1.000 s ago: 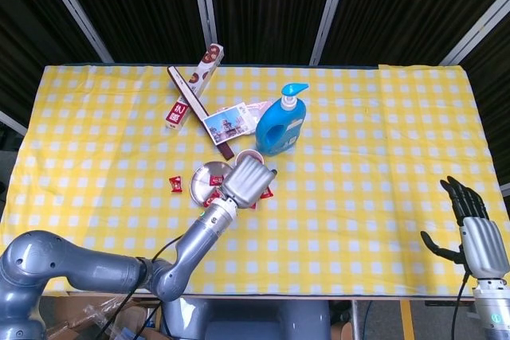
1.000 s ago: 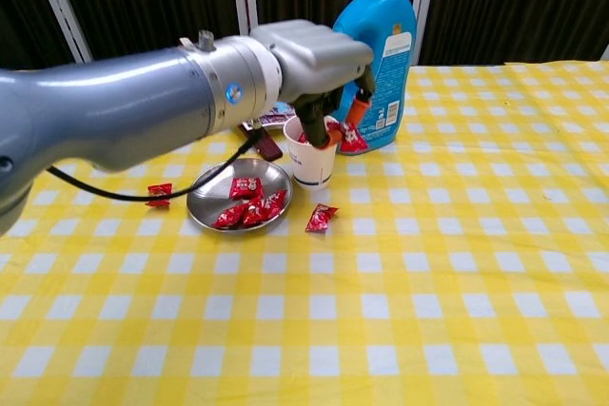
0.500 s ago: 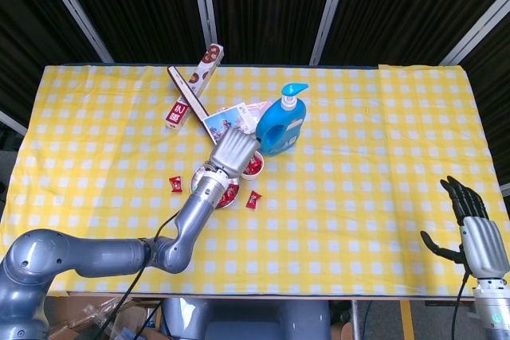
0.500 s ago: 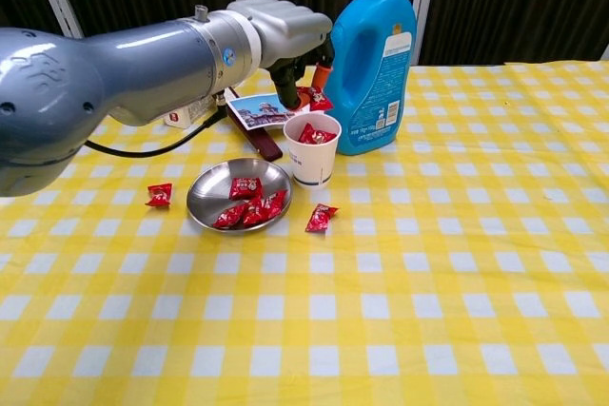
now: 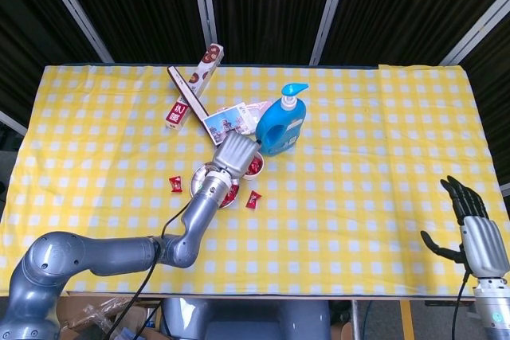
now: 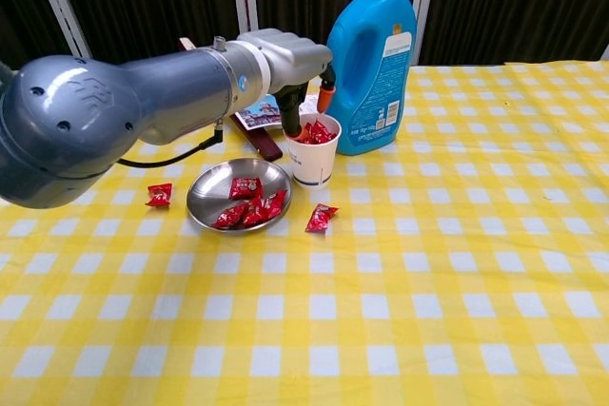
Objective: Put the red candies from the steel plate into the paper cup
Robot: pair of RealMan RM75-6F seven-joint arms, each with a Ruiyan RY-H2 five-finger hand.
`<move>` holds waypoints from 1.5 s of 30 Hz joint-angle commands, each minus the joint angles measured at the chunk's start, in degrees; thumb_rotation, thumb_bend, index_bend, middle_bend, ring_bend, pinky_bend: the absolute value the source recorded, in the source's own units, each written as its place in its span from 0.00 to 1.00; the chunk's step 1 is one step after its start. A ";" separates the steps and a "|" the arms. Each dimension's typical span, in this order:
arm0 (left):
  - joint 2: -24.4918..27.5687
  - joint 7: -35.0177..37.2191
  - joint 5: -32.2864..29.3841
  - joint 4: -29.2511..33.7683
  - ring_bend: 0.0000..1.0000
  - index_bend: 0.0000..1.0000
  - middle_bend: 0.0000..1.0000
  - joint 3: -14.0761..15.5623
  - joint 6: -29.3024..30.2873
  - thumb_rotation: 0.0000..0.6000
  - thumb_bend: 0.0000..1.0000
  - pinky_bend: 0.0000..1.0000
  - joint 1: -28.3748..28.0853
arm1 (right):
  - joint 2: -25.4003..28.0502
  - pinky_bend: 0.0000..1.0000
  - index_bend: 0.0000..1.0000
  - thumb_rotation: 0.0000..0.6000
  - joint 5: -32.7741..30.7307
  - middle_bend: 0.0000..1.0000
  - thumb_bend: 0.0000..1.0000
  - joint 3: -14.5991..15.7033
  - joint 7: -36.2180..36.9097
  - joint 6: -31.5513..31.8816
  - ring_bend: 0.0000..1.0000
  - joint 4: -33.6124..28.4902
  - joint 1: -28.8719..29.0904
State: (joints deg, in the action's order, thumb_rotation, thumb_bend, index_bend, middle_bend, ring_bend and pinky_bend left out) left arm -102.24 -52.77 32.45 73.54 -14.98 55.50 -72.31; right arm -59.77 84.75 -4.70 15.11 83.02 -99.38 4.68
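My left hand (image 6: pixel 285 64) hangs over the paper cup (image 6: pixel 313 152), fingertips dipped at its rim among red candies (image 6: pixel 315 132); whether they still pinch one I cannot tell. More candies (image 6: pixel 249 206) lie in the steel plate (image 6: pixel 211 197) beside it. My right hand (image 5: pixel 476 232) rests spread and empty, well apart.

Glossy grey arms, black cable (image 6: pixel 186 151)

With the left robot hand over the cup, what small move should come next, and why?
Probably lift the left robot hand off the paper cup and swing it back over the steel plate: red candies lie there, and it seems to hold nothing.
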 commanded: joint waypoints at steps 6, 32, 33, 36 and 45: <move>3.04 1.59 2.86 6.13 0.96 0.34 0.87 0.58 3.29 1.00 0.31 0.96 2.18 | -0.16 0.00 0.00 1.00 0.28 0.00 0.34 0.11 -0.48 0.18 0.00 -0.02 -0.05; 5.26 -2.04 7.56 15.75 1.00 0.33 1.00 11.08 1.69 1.00 0.26 1.00 5.05 | -0.50 0.00 0.00 1.00 0.28 0.00 0.34 0.12 -1.00 0.22 0.00 0.15 -0.02; 4.42 -2.42 7.00 14.94 1.00 0.33 1.00 10.93 1.67 1.00 0.26 1.00 4.84 | -0.46 0.00 0.00 1.00 0.26 0.00 0.34 0.10 -0.90 0.22 0.00 0.13 -0.02; 2.20 -3.35 5.50 12.46 1.00 0.33 1.00 10.41 1.35 1.00 0.28 1.00 4.19 | -0.37 0.00 0.00 1.00 0.21 0.00 0.34 0.06 -0.58 0.18 0.00 0.12 -0.02; -2.53 -4.65 3.26 7.49 1.00 0.33 1.00 9.49 1.10 1.00 0.30 1.00 3.39 | -0.25 0.00 0.00 1.00 0.31 0.00 0.34 0.08 -0.24 0.17 0.00 0.09 0.00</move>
State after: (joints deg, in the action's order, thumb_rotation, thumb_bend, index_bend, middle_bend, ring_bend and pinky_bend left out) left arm -104.17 -57.20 36.05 81.70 -5.31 56.73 -68.77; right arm -60.03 85.06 -4.62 14.87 83.19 -99.29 4.68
